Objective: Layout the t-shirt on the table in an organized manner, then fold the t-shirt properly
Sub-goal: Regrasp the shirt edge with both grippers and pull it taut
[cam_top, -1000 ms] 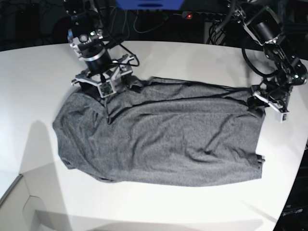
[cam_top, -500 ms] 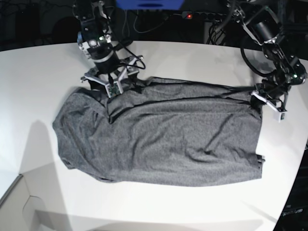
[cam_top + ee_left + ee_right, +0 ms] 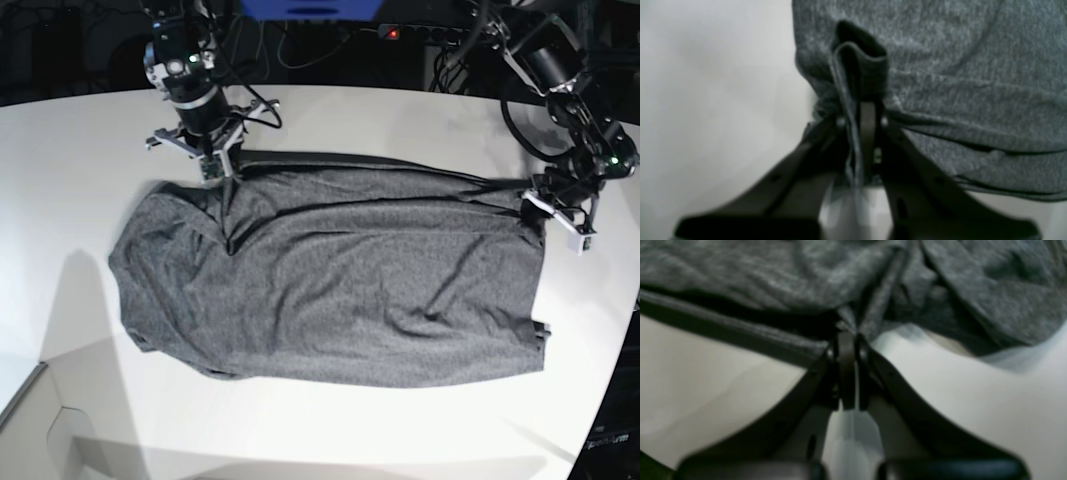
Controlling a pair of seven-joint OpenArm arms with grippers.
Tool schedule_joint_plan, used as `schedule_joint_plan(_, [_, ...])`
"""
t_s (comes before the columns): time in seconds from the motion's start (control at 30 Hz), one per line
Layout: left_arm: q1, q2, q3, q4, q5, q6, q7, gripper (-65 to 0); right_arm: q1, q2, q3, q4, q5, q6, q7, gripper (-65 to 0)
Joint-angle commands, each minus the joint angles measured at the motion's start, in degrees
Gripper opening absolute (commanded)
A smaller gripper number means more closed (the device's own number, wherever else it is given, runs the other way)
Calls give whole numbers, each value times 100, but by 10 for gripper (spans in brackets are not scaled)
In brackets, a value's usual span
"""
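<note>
The t-shirt (image 3: 330,285) lies spread mid-frame on the table (image 3: 80,170) — soft, light knit, likely to sag and crease — with the left gripper (image 3: 548,208) and right gripper (image 3: 212,168) pinching its upper-edge corners, sensible holds.

No readable text, label, brand, number or sign in any view. T-shirt (image 3: 330,285) plain grey, unmarked. Table (image 3: 80,180) bare white, no markings. Small square patches on arm heads too small and blurred to read.
</note>
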Motion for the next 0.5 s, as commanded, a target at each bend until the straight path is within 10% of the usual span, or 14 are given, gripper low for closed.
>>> schedule_joint_plan(0.0, [-53,-82,-5,52,142,14,123,-648,-65,-3,97,151,1,-43,130,-650])
schedule_joint_plan(0.47, [-18,-144,-5,52,142,14,184,-648,-821,32,-167,722,18,-16,156,-650])
